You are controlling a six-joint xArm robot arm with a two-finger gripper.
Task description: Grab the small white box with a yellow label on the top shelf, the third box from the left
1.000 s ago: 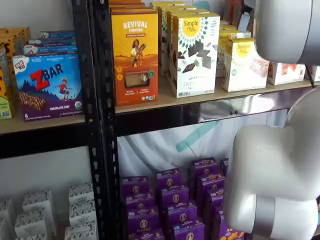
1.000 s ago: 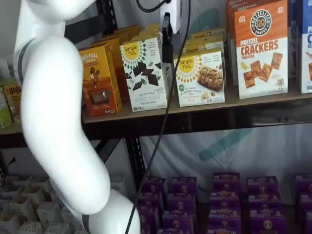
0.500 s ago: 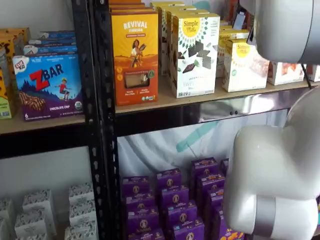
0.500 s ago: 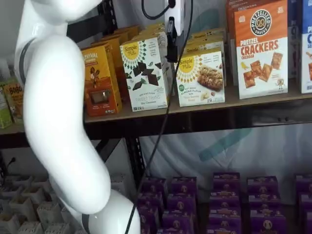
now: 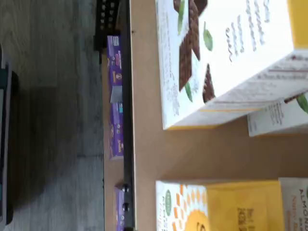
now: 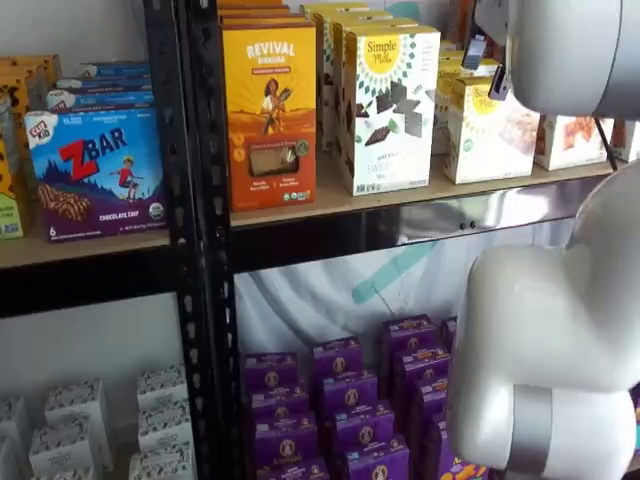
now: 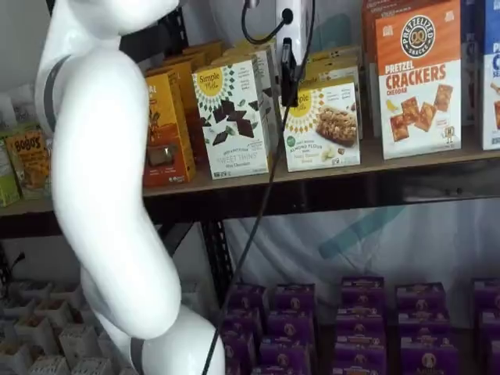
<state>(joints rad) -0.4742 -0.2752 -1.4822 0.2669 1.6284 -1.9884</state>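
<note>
— On the top shelf (image 7: 406, 160), where's our target?

— I see the small white box (image 7: 323, 125) standing at the front edge in both shelf views, between the taller Simple Mills box (image 7: 235, 116) with dark chocolate pieces and the pretzel crackers box (image 7: 419, 78). More yellow-topped cartons are stacked right behind it.

— And the gripper?

— The gripper (image 7: 288, 74) hangs in front of the gap between those two Simple Mills cartons, its black fingers seen side-on, with a cable (image 7: 258, 211) trailing down past the shelf rail. I can't make out a gap from that angle, but the jaws are set wide and hold nothing.

— Anything in the way?

— My own white arm (image 6: 560, 330) covers the right end of the shelf in a shelf view (it clips the box's corner there). From the wrist view, bare shelf board separates the tall box from the small one. The orange Revival box (image 6: 269, 113) stands further left.
</note>
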